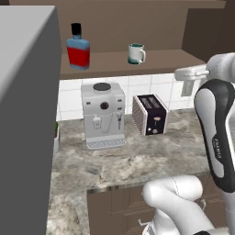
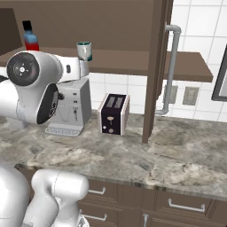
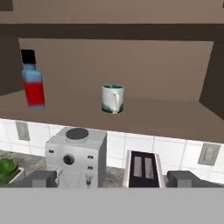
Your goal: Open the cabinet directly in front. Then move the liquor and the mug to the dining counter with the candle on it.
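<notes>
Marbled grey-brown stone runs along the countertop (image 2: 177, 155), with white wall tile behind it. Above stands the cabinet (image 2: 156, 66) with its doors swung open, the silver bar handle (image 2: 170, 66) on the right door. On the hand view the claw (image 3: 112, 179) is spread wide and holds nothing — its dark fingertips (image 3: 41, 178) sit well apart. Ahead of the claw and higher, on the cabinet shelf, the mug (image 3: 113, 99) stands upright. The liquor (image 3: 33, 83) stands on the same shelf, well to the mug's left. Below the claw, on the stone, are a coffee machine (image 3: 76, 159) and a toaster (image 3: 143, 168) — side by side. A green plant (image 3: 8, 168) sits low at the left.
</notes>
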Motion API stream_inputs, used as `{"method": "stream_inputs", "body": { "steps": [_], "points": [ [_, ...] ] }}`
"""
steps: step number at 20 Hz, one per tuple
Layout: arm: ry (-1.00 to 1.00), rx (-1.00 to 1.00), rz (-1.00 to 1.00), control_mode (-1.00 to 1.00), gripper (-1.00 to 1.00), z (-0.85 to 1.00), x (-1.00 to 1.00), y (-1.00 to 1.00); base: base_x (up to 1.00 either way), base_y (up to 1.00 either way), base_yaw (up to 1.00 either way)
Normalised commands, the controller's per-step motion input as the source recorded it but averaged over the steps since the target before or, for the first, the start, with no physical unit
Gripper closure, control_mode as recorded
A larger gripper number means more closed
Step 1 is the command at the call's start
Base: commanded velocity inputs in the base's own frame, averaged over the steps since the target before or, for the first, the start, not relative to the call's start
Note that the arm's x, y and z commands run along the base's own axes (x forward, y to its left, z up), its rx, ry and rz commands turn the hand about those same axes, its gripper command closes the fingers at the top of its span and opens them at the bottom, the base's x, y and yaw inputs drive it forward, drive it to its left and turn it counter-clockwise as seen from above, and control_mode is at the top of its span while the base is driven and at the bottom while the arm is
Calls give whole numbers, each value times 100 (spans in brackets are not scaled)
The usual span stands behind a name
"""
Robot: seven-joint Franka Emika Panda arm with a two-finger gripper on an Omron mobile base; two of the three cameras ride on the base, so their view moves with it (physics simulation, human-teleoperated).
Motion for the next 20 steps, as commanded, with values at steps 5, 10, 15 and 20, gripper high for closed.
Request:
{"method": "stream_inputs", "body": {
  "steps": [5,10,15,20],
  "points": [
    [0,11,-10,-100,-100,2,30,1,0,0,0],
    [0,2,-7,-100,-100,0,37,5,0,0,0],
    [4,0,0,-100,-100,19,54,0,0,0,0],
    [3,0,0,-100,-100,17,38,0,0,0,0]
  ]
}}
